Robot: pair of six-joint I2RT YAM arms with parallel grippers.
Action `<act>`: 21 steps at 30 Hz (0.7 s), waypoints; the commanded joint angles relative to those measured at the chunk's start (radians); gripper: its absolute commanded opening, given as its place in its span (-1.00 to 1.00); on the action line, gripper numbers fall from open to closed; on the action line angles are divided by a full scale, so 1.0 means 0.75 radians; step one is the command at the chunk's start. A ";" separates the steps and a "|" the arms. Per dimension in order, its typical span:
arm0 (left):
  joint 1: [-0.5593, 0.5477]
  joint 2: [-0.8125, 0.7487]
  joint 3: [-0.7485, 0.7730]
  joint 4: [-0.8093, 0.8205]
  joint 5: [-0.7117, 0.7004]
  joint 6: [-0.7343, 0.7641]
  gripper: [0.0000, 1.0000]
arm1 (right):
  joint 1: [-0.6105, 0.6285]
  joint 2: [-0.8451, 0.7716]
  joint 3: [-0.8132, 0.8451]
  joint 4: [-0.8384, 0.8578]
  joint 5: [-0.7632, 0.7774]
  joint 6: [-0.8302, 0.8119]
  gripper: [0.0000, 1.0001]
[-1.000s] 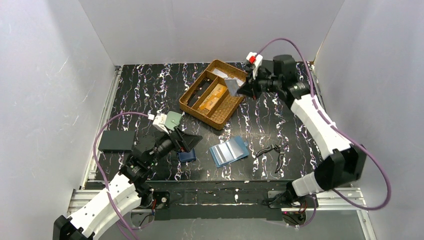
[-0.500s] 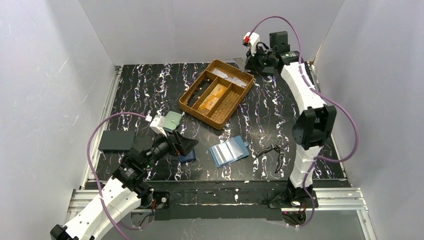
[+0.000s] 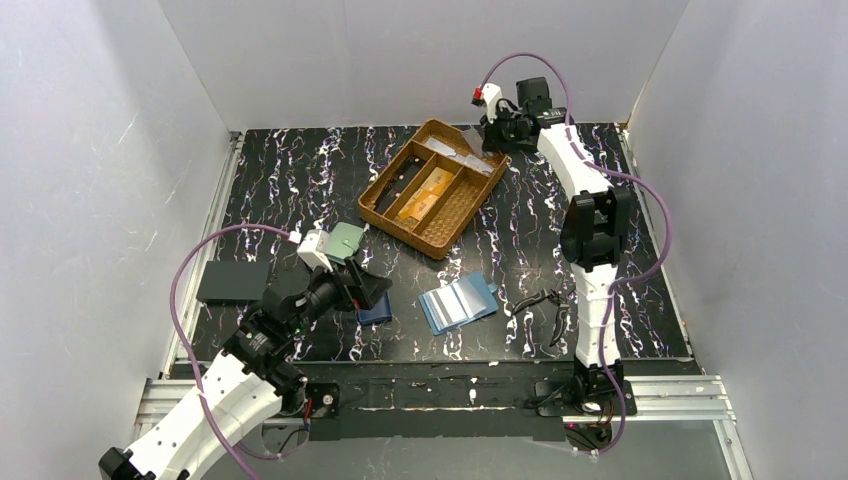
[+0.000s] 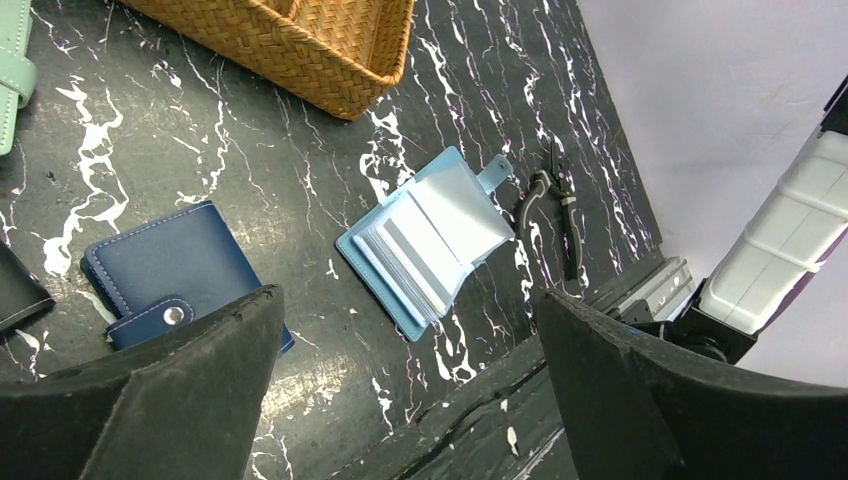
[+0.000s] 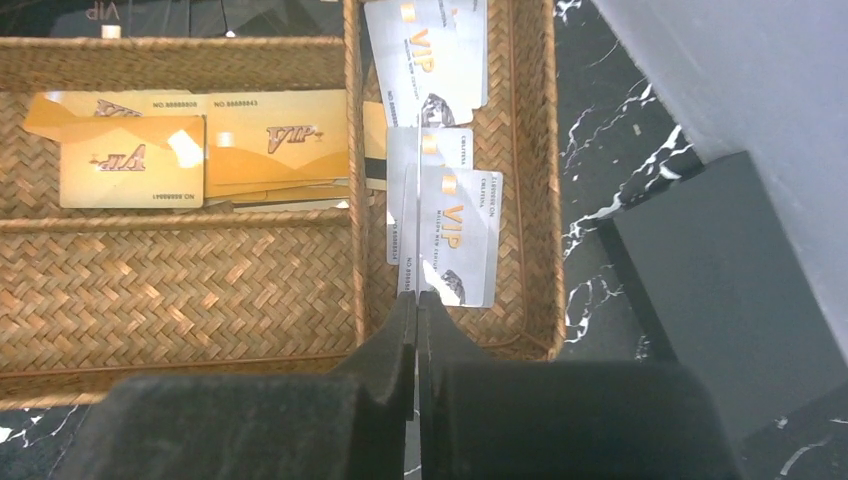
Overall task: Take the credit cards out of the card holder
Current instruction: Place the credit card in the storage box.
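The light blue card holder (image 3: pixel 458 303) lies open on the table, its grey pocket panels up; it also shows in the left wrist view (image 4: pixel 430 240). My right gripper (image 3: pixel 484 138) is shut on a thin silver card (image 5: pixel 408 220), seen edge-on, over the back compartment of the wicker basket (image 3: pixel 440 238). Orange-gold cards (image 5: pixel 200 150) lie in the middle compartment and silver cards (image 5: pixel 458 225) in the one under my right gripper (image 5: pixel 416 300). My left gripper (image 3: pixel 365 290) is open and empty, left of the holder, jaws wide apart (image 4: pixel 410 400).
A navy wallet (image 3: pixel 375 312) lies under the left gripper, a pale green wallet (image 3: pixel 347 238) behind it. A flat black box (image 3: pixel 232 281) sits at the left edge. A black tool (image 3: pixel 545 300) lies right of the holder. A dark block (image 5: pixel 720 260) stands beside the basket.
My right arm has swung back and left, carrying the silver card to the basket's far end. My left arm has drawn back slightly.
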 commanded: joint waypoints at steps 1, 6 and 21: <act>0.005 0.040 0.061 -0.012 -0.038 0.025 0.94 | -0.006 0.072 0.101 0.065 -0.035 0.050 -0.97; 0.005 0.071 0.058 0.013 -0.034 0.020 0.93 | -0.004 0.136 0.107 0.082 -0.048 0.064 -0.97; 0.005 0.078 0.063 0.052 -0.005 -0.005 0.95 | 0.094 0.181 0.156 0.298 0.384 0.077 -0.46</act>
